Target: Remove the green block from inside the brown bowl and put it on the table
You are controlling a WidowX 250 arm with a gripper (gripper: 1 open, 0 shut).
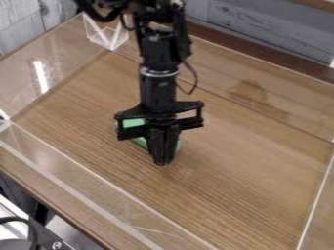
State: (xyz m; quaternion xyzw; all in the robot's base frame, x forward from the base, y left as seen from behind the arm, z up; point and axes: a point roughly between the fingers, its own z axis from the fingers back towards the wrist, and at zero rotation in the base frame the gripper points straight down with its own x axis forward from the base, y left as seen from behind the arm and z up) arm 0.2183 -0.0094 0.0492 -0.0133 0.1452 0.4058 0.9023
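Green block (131,128) flat on table (261,166) mid-board — claw (163,156) pinched together just beside it, acrylic walls well apart.
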